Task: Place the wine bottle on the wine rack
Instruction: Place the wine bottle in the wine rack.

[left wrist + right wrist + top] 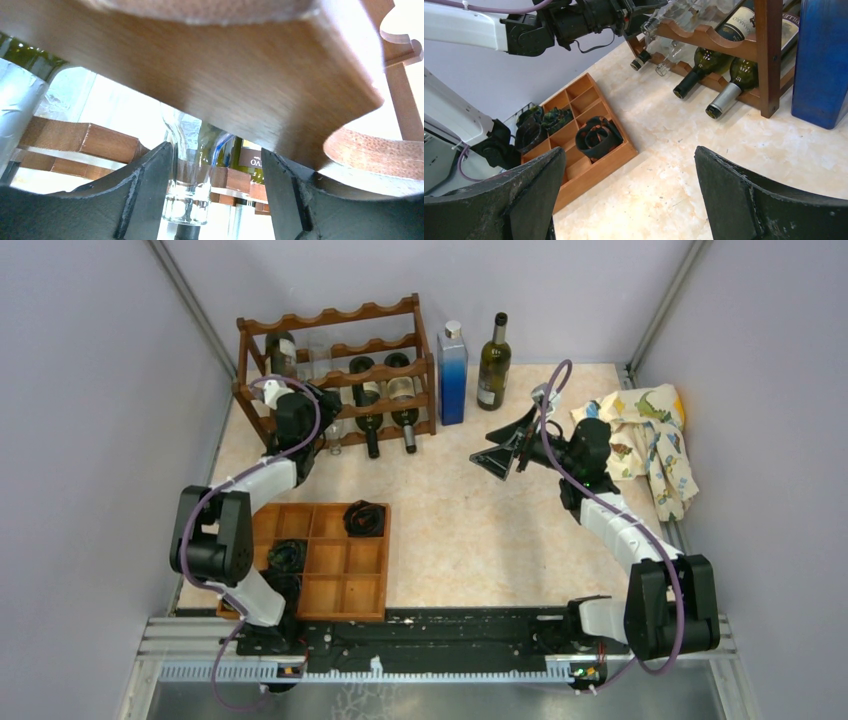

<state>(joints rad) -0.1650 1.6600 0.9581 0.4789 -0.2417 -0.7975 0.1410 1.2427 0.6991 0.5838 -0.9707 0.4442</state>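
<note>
**One bottle looks racked; my left hand is not yet clear of it**

Most of the job reads as done from where I sit. In the left wrist view the clear wine bottle (187, 192) has its neck between the fingers of my left hand (215, 165), under a scalloped rail of the wine rack (385, 312). The fingers stand apart. The left one is just beside the glass and the right one shows a clear gap, so nothing is clamped. With no grip on it, I judge that the rack is carrying the bottle. I cannot see from here how its body sits in the scallops.

From above, that hand is at the left front corner of the rack, close against the rails. Several dark bottles (372, 410) lie in the tiers beside it, necks pointing out towards me.

My right hand (629, 155) hangs over the counter (470, 530), well apart from the rack, spread wide and holding nothing.

What is left, as I judge it, is to draw the left hand straight back along the neck without nudging the bottle or catching the rail above. A green bottle (494, 362) stands upright on the counter to the right of the rack, beside a blue bottle (452, 372). Whether it is also meant for the rack, I cannot tell.
</note>
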